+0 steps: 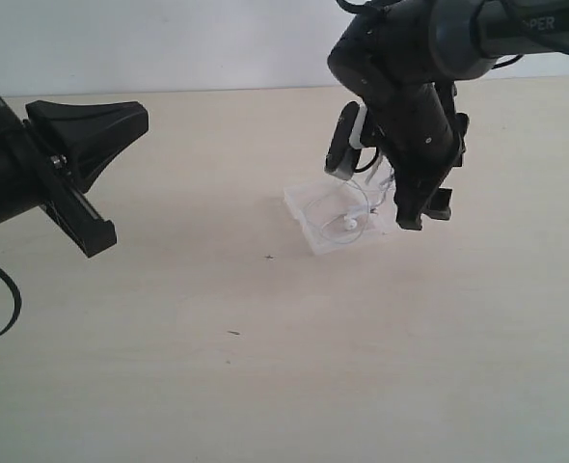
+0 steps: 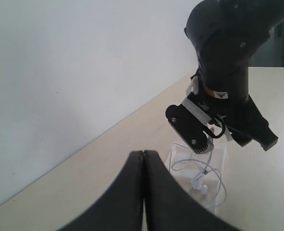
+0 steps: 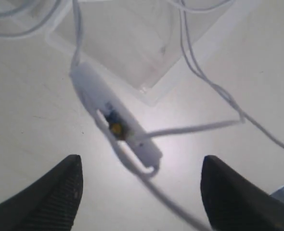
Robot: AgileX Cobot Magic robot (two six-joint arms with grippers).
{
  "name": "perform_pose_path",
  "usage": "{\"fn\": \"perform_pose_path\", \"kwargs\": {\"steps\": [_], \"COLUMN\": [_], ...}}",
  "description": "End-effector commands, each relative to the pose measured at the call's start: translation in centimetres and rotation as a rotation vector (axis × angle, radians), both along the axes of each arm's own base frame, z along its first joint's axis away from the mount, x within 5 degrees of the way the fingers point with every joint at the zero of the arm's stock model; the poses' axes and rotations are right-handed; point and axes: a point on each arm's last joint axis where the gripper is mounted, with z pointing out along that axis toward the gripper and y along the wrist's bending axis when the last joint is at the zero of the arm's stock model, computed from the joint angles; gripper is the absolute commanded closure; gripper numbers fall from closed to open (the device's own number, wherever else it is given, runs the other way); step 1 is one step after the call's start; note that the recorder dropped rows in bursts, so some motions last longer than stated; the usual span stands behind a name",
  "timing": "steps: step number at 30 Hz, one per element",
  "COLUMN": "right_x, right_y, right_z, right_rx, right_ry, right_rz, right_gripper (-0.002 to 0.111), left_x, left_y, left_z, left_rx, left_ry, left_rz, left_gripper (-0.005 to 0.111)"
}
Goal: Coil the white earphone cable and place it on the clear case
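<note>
Right gripper (image 3: 142, 192) hung open above the white earphone cable (image 1: 350, 223)
Loops lay on the clear case (image 1: 302, 214); inline piece (image 3: 115, 122) lay beside a case corner, long axis slanting across the jaw gap; left gripper (image 2: 143, 192) was closed, well apart

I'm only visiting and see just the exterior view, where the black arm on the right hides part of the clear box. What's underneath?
Observer: The right wrist view shows the right gripper open and empty, above the inline piece, which lies on the table beside the clear case's corner.
Visitor: Is all the wire on the box?
Observer: No. Strands of the white earphone cable run off it onto the table.
Visitor: And the other arm?
Observer: The left wrist view shows the left gripper shut, holding nothing.
</note>
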Motion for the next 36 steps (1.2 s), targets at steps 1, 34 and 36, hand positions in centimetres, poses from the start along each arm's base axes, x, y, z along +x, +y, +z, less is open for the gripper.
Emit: {"fn": "perform_pose_path", "kwargs": {"steps": [1, 34, 36], "right_x": [0.4, -1.6, -1.8], "right_y": [0.2, 1.3, 1.5], "right_z": [0.6, -0.2, 0.6], "right_rx": [-0.07, 0.171, 0.204], "right_ry": [-0.019, 0.1, 0.098], "right_rz": [0.108, -0.078, -0.088], "right_gripper": [0.041, 0.045, 0.045], "left_x": [-0.1, -0.2, -0.2], "left_y": [0.0, -0.1, -0.1], "left_z": [0.0, -0.2, -0.2], "left_rx": [-0.018, -0.015, -0.015], "left_ry": [0.002, 0.018, 0.018], "left_rz": [-0.005, -0.021, -0.021], "left_gripper": [0.107, 0.107, 0.107]}}
